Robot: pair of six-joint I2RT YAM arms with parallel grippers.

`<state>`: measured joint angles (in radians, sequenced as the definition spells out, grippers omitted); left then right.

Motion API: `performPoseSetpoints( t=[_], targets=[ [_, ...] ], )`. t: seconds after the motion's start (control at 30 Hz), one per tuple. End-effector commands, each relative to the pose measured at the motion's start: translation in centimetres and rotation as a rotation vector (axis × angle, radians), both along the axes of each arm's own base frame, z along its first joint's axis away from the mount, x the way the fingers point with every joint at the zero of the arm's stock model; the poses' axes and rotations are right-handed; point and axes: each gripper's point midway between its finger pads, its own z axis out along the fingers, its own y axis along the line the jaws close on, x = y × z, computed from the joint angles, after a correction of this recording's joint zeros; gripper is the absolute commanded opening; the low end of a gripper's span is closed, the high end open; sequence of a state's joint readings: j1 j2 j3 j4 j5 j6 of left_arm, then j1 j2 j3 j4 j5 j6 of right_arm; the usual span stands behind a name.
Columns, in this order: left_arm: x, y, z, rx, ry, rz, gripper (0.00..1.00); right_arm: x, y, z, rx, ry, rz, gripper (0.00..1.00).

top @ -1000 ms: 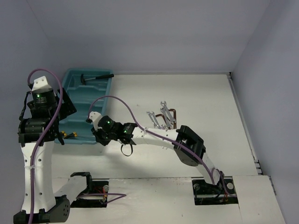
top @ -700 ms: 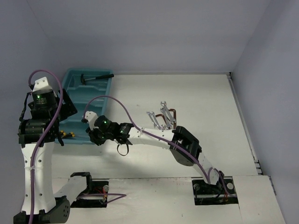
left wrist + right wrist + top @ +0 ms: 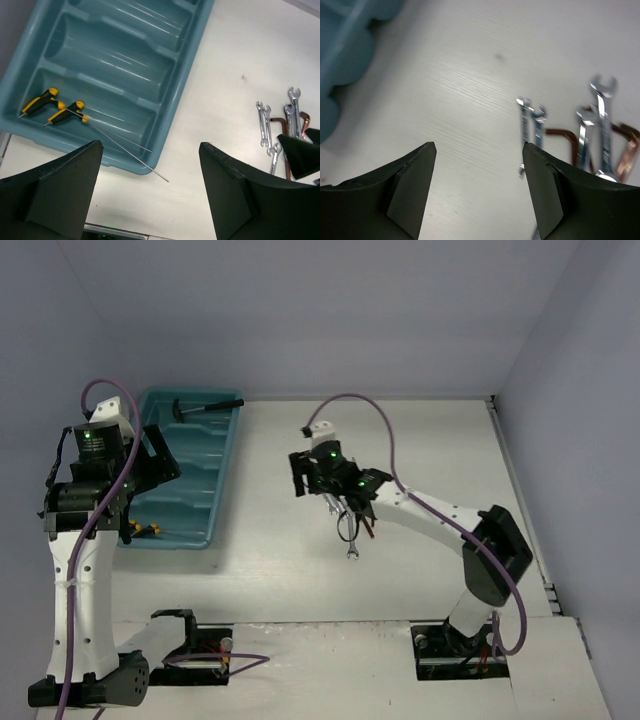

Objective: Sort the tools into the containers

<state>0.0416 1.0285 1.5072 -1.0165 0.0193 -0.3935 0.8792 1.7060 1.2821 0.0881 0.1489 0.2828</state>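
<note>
The tray is teal plastic, smooth and glossy, with streaks of light along its compartment floors. The wrenches are bright polished metal, mirror-like at the heads. The brown tools are dark metal with a coppery sheen. The screwdrivers have satin yellow-and-black handles, plastic or rubber by their look, and thin bare metal shafts. The table is white and matt, with a fine wood-like grain. On the left gripper the fingers are black, matt, faintly grainy plastic. The arm shells are white, smooth and slightly glossy. The cables have a smooth purple sheath.
</note>
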Motion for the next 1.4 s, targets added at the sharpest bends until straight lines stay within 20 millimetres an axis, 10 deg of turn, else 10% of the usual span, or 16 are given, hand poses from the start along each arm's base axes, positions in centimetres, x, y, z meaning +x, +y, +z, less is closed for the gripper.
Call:
performPoseSetpoints(
  t=[0.0,0.33,0.9,1.37],
  targets=[
    [1.2,-2.4,2.3,-0.052,-0.073,-0.11,0.76,0.2,-8.3,-2.5,-0.008,0.073,-0.26,0.67],
    [1.9,-7.1,-0.1,-0.1,-0.014,-0.182,0.75,1.0,-17.4,-7.6,-0.076,0.199,-0.413,0.47],
    [1.4,-10.1,-4.6,-0.095,0.099,-0.232,0.76,8.6,-14.5,-9.4,-0.143,0.217,-0.223,0.38],
    [2.0,-11.4,-5.5,-0.086,0.137,-0.257,0.75,7.1,-13.8,-13.4,-0.165,0.322,-0.151,0.37]
  ],
)
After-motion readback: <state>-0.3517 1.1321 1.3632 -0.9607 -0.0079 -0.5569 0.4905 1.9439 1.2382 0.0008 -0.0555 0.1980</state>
